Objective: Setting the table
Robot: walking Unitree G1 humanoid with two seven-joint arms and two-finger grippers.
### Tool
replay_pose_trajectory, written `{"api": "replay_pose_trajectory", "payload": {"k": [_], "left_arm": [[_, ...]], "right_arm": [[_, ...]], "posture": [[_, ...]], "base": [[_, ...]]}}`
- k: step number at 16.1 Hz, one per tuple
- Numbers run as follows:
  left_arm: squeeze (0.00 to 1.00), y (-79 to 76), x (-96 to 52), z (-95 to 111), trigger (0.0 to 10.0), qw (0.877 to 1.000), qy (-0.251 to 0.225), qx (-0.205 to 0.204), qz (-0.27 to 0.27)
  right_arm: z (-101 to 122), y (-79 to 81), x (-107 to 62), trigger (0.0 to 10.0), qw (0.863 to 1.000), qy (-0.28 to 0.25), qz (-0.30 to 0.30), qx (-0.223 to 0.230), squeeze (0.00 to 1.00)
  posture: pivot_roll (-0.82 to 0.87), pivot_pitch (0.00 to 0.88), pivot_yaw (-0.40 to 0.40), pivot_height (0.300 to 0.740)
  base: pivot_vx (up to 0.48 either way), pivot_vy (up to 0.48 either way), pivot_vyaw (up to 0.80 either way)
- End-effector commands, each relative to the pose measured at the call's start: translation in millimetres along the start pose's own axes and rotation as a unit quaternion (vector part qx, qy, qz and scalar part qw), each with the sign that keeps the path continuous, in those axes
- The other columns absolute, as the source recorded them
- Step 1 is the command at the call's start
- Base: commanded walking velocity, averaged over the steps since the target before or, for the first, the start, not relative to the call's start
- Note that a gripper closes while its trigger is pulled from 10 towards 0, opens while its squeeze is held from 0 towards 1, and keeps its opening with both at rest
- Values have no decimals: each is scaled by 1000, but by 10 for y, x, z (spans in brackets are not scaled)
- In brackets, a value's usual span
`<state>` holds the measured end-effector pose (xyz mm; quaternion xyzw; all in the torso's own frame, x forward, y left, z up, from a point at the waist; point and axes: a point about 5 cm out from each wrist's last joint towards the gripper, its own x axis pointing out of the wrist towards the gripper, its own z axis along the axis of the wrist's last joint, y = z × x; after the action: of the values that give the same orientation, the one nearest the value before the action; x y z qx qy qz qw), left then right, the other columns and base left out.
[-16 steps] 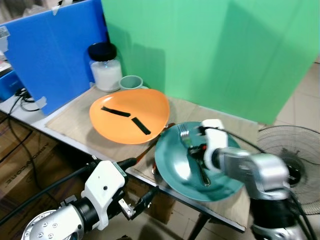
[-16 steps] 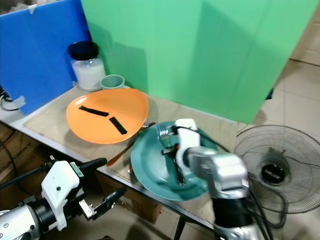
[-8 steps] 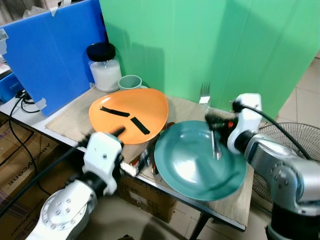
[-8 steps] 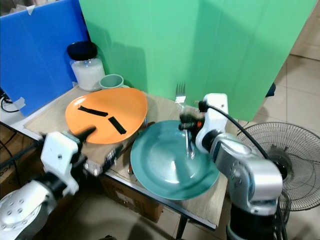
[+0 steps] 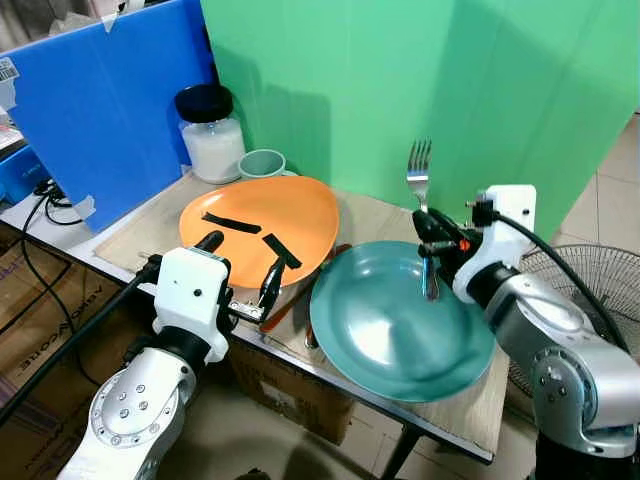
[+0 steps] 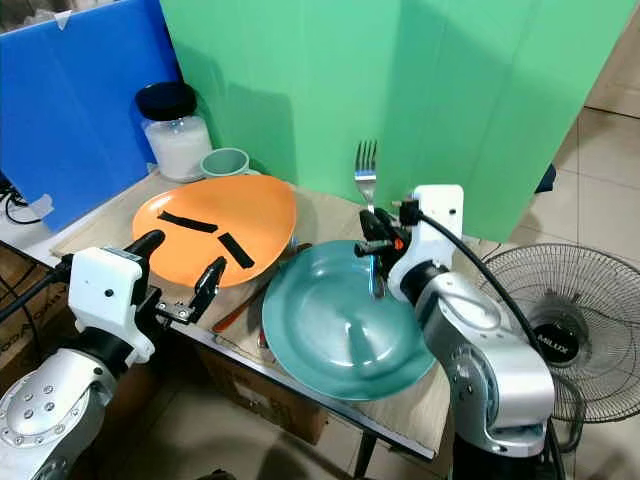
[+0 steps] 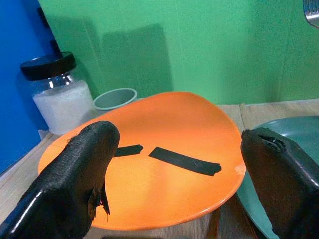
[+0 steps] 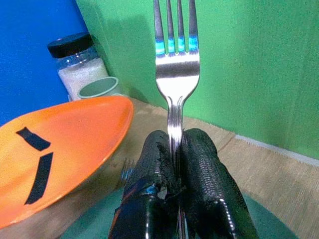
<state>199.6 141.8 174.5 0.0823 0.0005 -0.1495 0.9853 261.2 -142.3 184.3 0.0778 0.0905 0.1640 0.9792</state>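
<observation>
Left eye view, from the left side to the right: a blue panel [image 5: 100,100] stands at the back, and in front of it a glass jar [image 5: 210,135] with a black lid and white content stands on the worktop [image 5: 140,240], with a pale green cup [image 5: 262,163] just beside it. The left gripper [image 5: 240,275] hovers at the near edge of the worktop, its jaws wide open and holding nothing; in the left wrist view the two fingers [image 7: 75,184] stand far apart, and between them the orange plate [image 7: 149,164] is seen. This orange plate carries two black strips [image 5: 240,225], and its right edge lies close to the rim of the teal plate [image 5: 390,340], which is on the right part of the worktop, near the front edge. Some cutlery lies half hidden between the two plates. The right gripper [image 5: 432,245] is above the far rim of the teal plate, with jaws closed on the handle of a fork [image 5: 419,165]. The fork stands upright, its prongs pointing up, above the jaws, and its lower handle hangs down over the teal plate. A green screen [image 5: 420,100] is behind, and a floor fan [image 5: 590,290] stands at the far right.
</observation>
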Motion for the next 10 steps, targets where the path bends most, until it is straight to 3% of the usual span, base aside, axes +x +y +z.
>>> {"api": "replay_pose_trajectory", "payload": {"k": [1, 10], "left_arm": [[0, 19, 1, -21, 10000, 1000, 3, 3, 8], [0, 12, 18, -43, 10000, 1000, 9, 6, 13]], "right_arm": [[45, 24, 2, 10000, 1000, -16, 4, -2, 0], [11, 13, 27, 10000, 1000, -22, -4, -1, 0]], "posture": [[-5, 0, 49, 740], [-3, 0, 45, 740]], "base": [[0, 0, 0], [0, 0, 0]]}}
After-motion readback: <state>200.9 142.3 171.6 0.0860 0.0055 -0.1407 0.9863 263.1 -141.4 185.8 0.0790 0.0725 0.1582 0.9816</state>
